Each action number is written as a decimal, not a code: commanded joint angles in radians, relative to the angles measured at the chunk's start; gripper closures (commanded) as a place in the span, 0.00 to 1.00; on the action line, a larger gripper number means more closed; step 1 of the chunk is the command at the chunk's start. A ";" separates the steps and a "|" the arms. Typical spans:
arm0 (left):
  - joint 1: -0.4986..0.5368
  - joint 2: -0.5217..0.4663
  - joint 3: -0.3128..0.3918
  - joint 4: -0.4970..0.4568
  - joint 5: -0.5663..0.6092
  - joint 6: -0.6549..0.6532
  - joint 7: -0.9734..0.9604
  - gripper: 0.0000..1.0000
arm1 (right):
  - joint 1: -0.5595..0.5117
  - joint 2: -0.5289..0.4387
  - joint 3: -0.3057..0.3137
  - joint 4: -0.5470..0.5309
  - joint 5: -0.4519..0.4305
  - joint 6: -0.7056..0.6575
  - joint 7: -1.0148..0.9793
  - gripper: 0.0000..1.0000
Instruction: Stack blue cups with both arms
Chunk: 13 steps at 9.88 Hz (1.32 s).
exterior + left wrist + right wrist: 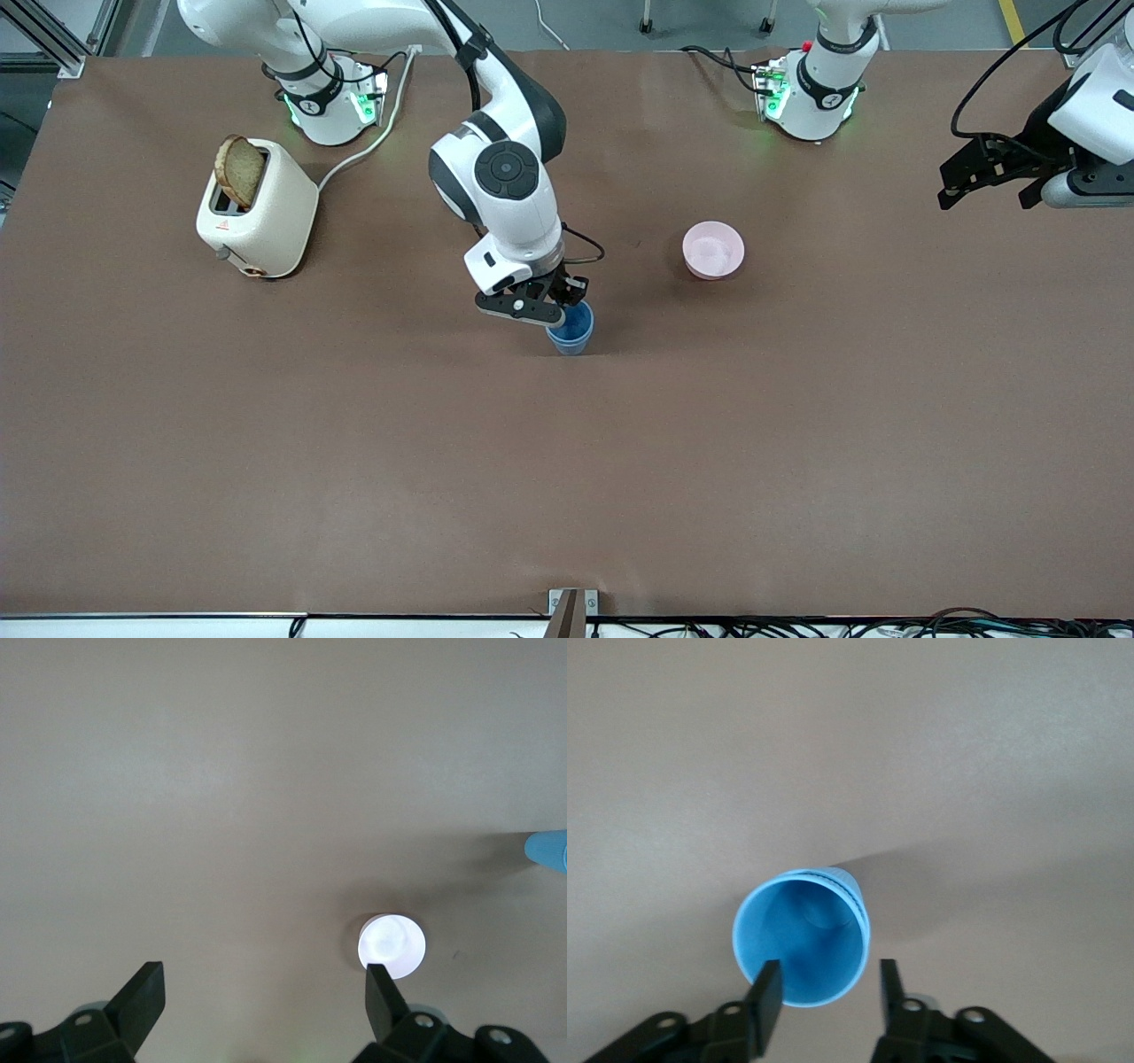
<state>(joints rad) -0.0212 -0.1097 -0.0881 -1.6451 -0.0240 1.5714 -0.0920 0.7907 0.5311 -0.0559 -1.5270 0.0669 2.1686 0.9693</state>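
Note:
One blue cup (pixel 571 330) stands upright near the middle of the table. In the right wrist view the cup (pixel 799 943) shows a second edge line just under its rim, as of two cups nested; I cannot tell for sure. No separate second blue cup shows. My right gripper (pixel 554 307) is low over the cup and open (pixel 827 981): one finger lies over the cup's mouth, the other outside its wall, neither pressing it. My left gripper (pixel 985 195) is open and empty (pixel 264 981), high over the left arm's end of the table. The cup's edge shows in the left wrist view (pixel 549 850).
A pink bowl (pixel 712 250) stands toward the left arm's end from the cup, also in the left wrist view (pixel 392 945). A cream toaster (pixel 266 217) with a bread slice (pixel 239 170) and its cord stands near the right arm's base.

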 commanded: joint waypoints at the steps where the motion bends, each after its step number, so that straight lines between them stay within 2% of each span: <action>1: 0.000 0.051 0.005 0.039 0.021 -0.007 0.032 0.00 | -0.016 -0.028 -0.021 0.030 -0.007 -0.036 0.005 0.00; 3: -0.008 0.051 -0.001 0.037 0.053 -0.014 0.031 0.00 | -0.048 -0.146 -0.091 0.028 -0.009 -0.130 -0.023 0.00; 5: -0.006 0.054 -0.002 0.036 0.052 -0.019 0.029 0.00 | -0.126 -0.253 -0.127 0.025 -0.009 -0.299 -0.143 0.00; 7: 0.003 0.053 0.001 0.039 0.050 -0.019 0.040 0.00 | -0.223 -0.333 -0.128 0.024 -0.027 -0.421 -0.230 0.00; 8: 0.003 0.053 0.004 0.040 0.052 -0.018 0.040 0.00 | -0.258 -0.371 -0.128 0.024 -0.088 -0.487 -0.236 0.00; 9: 0.001 0.053 0.004 0.041 0.052 -0.018 0.037 0.00 | -0.313 -0.405 -0.127 0.024 -0.104 -0.536 -0.266 0.00; 13: 0.000 0.054 0.004 0.039 0.050 -0.018 0.018 0.00 | -0.615 -0.491 -0.113 0.027 -0.088 -0.648 -0.674 0.00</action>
<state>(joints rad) -0.0208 -0.0740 -0.0833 -1.5995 0.0117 1.5674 -0.0723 0.2627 0.0836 -0.1990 -1.4634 -0.0260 1.5344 0.4042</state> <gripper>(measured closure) 0.000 0.000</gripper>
